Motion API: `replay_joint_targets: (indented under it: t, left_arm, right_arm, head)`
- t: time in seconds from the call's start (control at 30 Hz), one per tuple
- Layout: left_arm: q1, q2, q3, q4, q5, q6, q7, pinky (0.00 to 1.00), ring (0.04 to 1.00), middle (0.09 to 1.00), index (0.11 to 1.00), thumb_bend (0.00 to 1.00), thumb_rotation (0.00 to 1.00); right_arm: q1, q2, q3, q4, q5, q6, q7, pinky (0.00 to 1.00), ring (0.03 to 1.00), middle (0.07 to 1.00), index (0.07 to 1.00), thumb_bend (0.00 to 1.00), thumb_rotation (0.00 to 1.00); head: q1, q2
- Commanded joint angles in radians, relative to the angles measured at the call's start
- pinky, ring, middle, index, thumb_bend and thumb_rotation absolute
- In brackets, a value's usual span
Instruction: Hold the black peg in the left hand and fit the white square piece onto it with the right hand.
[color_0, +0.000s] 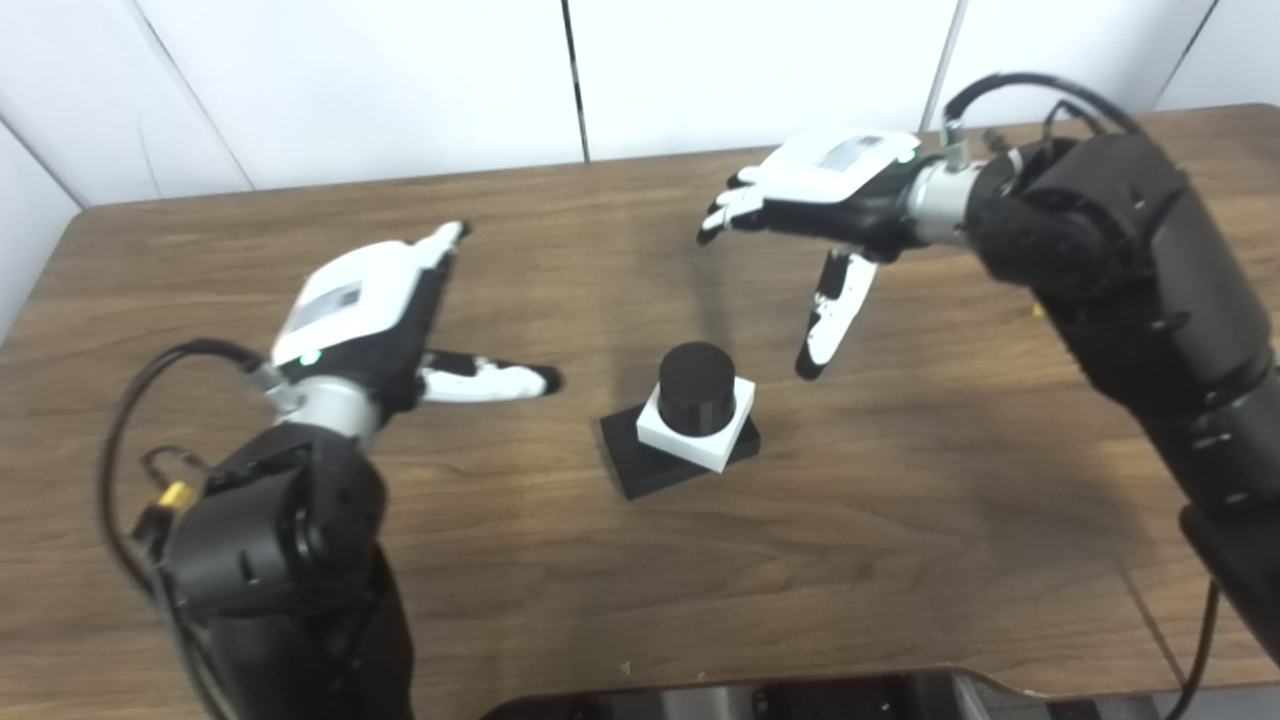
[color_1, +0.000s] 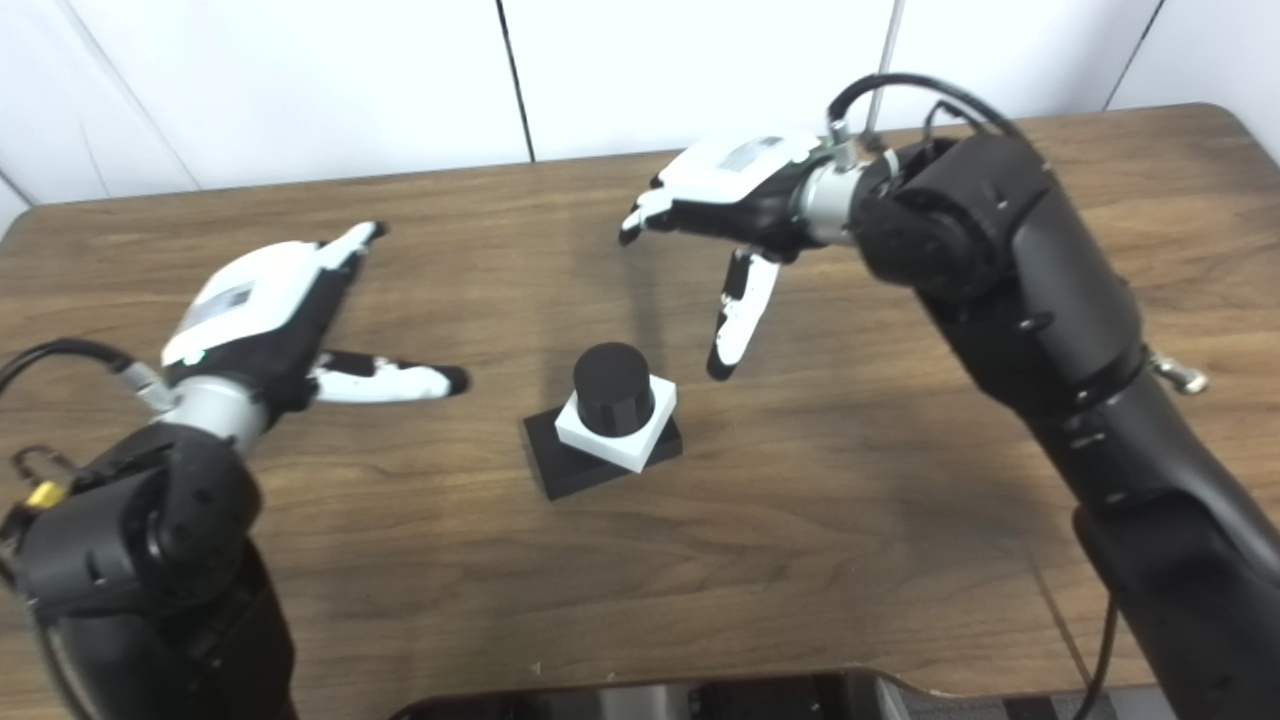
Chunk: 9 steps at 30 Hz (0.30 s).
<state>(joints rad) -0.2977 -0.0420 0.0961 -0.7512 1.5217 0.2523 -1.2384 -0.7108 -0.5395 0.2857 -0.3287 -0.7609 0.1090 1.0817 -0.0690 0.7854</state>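
Brown wood-grain table (color_0: 900, 560), pushed up against a white panelled wall. Only thing sitting on it is the black peg (color_0: 696, 388) on its flat square base, roughly mid-table, with the white square piece (color_0: 690, 432) already slipped down around the peg onto that base.

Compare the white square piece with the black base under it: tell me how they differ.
The white square piece is white; the black base is black. The piece sits on top, ringing the black peg; the base lies flat on the table. The base sticks out beyond the piece toward the left. Both are square-edged blocks.
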Motion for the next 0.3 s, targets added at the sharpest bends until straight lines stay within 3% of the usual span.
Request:
replay_joint_targets:
  t: [0.0, 0.07, 0.1, 0.2, 0.27]
  left_arm:
    - [-0.004, -0.002, 0.026, -0.026, -0.007, 0.005, -0.003, 1.0, 0.997, 0.941, 0.935, 0.92, 0.44]
    - [0.039, -0.033, 0.068, 0.019, -0.062, 0.046, 0.141, 1.0, 0.974, 0.922, 0.901, 0.83, 0.38]
    - [0.054, -0.047, 0.085, 0.039, -0.087, 0.063, 0.202, 0.92, 0.932, 0.901, 0.868, 0.73, 0.3]
    - [0.086, -0.089, 0.146, 0.104, -0.211, 0.127, 0.381, 0.81, 0.887, 0.883, 0.848, 0.65, 0.24]
    - [0.106, -0.111, 0.194, 0.158, -0.339, 0.153, 0.503, 0.76, 0.873, 0.888, 0.854, 0.58, 0.3]
  right_arm:
    - [-0.01, -0.031, -0.044, -0.019, 0.025, 0.033, -0.043, 1.0, 1.0, 0.957, 0.916, 1.0, 0.47]
    - [0.039, -0.038, -0.103, 0.012, 0.079, 0.051, -0.092, 0.98, 1.0, 0.958, 0.924, 1.0, 0.51]
    - [0.059, -0.039, -0.126, 0.025, 0.1, 0.058, -0.115, 0.91, 0.985, 0.948, 0.936, 0.95, 0.59]
    - [0.117, -0.042, -0.183, 0.051, 0.138, 0.091, -0.171, 0.86, 0.985, 0.953, 0.955, 0.89, 0.64]
    - [0.168, -0.034, -0.231, 0.072, 0.166, 0.107, -0.233, 0.86, 0.994, 0.972, 0.981, 0.8, 0.63]
  head:
    - [-0.001, 0.001]
    - [-0.013, -0.003]
    - [-0.013, -0.003]
    - [-0.03, -0.004]
    - [-0.041, -0.003]
